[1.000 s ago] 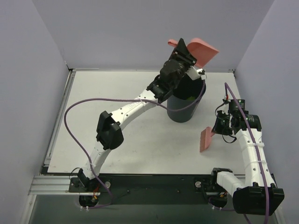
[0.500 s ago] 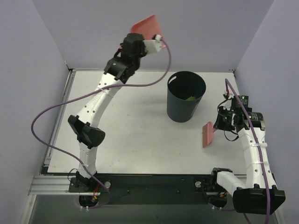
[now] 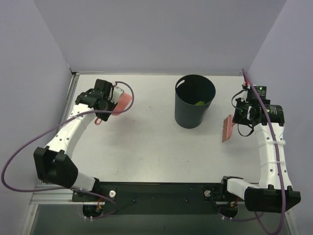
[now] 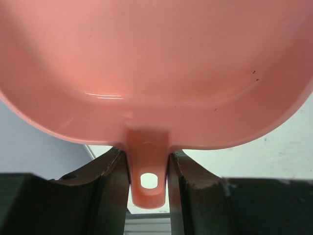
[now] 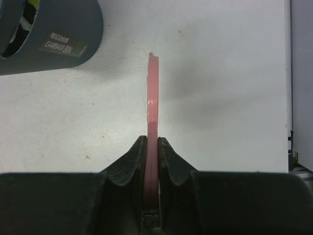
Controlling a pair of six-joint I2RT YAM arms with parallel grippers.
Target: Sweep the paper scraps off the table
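My left gripper (image 3: 104, 110) is shut on the handle of the pink dustpan (image 3: 121, 102), low over the back left of the white table (image 3: 146, 152). In the left wrist view the dustpan (image 4: 156, 63) fills the top, and its handle sits between my fingers (image 4: 115, 181). My right gripper (image 3: 239, 117) is shut on the pink brush (image 3: 227, 128) at the right side, right of the dark bin (image 3: 194, 100). In the right wrist view the brush (image 5: 152, 93) stands edge-on. A green paper scrap (image 3: 199, 103) lies inside the bin. No scraps show on the table.
The dark round bin stands upright at the back centre, and its side shows in the right wrist view (image 5: 54, 34). Grey walls close in the left, back and right. A metal frame (image 3: 54, 191) runs along the near edge by the arm bases.
My left arm has swung the dustpan from over the bin, up and leftward, then down to the table's back left. My right gripper with the brush has shifted slightly back and right.
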